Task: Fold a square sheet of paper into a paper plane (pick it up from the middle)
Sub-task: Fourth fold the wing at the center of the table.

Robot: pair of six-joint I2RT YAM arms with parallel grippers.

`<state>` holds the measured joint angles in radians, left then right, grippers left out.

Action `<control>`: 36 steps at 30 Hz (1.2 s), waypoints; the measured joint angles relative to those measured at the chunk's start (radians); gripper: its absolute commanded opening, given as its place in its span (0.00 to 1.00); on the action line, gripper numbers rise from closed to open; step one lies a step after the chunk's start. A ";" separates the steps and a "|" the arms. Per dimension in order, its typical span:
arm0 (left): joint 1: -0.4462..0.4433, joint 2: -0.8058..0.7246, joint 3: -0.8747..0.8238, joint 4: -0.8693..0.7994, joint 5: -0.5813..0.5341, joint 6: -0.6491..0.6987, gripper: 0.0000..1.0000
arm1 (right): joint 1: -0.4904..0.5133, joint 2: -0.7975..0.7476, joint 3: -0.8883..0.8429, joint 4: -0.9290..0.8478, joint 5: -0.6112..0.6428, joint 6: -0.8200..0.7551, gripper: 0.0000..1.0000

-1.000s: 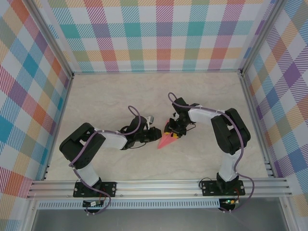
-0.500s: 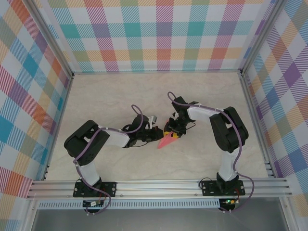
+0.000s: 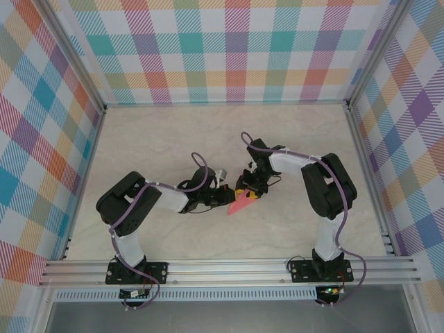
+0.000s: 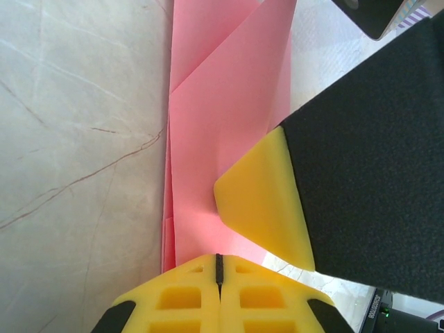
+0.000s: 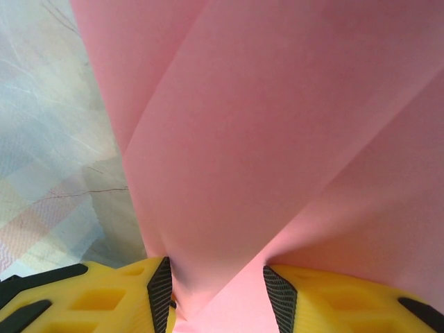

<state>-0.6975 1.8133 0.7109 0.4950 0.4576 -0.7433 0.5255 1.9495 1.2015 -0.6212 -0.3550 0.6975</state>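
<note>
We log the pale marble-look tabletop (image 3: 159, 139) first, walled in by bright checked panels (image 3: 229, 48).

Over the last second the left arm (image 3: 149, 201) eased its elbow in slightly from the left and lowered its gripper a little as it closed. The left gripper (image 3: 223, 197) still sits just beside the paper. The right arm (image 3: 326, 184) hardly shifted, and the right gripper (image 3: 247, 190) is over the same spot as before.

The narrow, pointed, folded salmon-pink paper plane (image 3: 241, 204) lies at table centre between the two grippers, nose aimed towards the near edge. We can see no movement in it.

Left wrist view: the left gripper's yellow foam fingers (image 4: 187, 298) are pressed together at one end of the paper, with only a thin seam between them. We cannot tell whether a layer is nipped in that seam or merely passes beneath. One of the right gripper's yellow fingertips (image 4: 263, 208) bears on the upper flap alongside.

Right wrist view: the right gripper's fingers (image 5: 104, 298) stand either side of a raised fold without squeezing it. We do not read that as a grip on the plane.

Our judgement is that folding is well on and the dart is formed. The left arm's position suggests a two-handed step next, either a crease pressed or a wing set. The risk is that the thin paper slides or tears if the grippers pull against each other.
</note>
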 measured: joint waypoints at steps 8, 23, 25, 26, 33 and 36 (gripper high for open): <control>0.000 0.014 0.014 -0.025 -0.002 0.000 0.02 | 0.000 0.002 0.000 -0.003 0.001 0.001 0.44; 0.000 0.024 0.021 -0.036 -0.004 0.000 0.02 | 0.000 0.009 0.010 -0.024 0.020 0.027 0.35; 0.000 0.024 0.023 -0.039 -0.004 0.000 0.02 | 0.000 0.014 0.017 -0.032 0.022 0.027 0.35; 0.000 0.024 0.024 -0.041 -0.004 0.000 0.02 | 0.000 0.017 0.019 -0.036 0.022 0.028 0.35; 0.001 0.000 0.015 -0.051 -0.019 -0.001 0.03 | 0.000 0.035 0.040 -0.060 0.023 0.027 0.36; 0.006 -0.040 0.002 -0.051 -0.034 -0.002 0.03 | 0.000 0.039 0.045 -0.064 0.021 0.027 0.37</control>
<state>-0.6914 1.7733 0.7128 0.4438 0.4236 -0.7448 0.5251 1.9884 1.2461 -0.6857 -0.3336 0.7250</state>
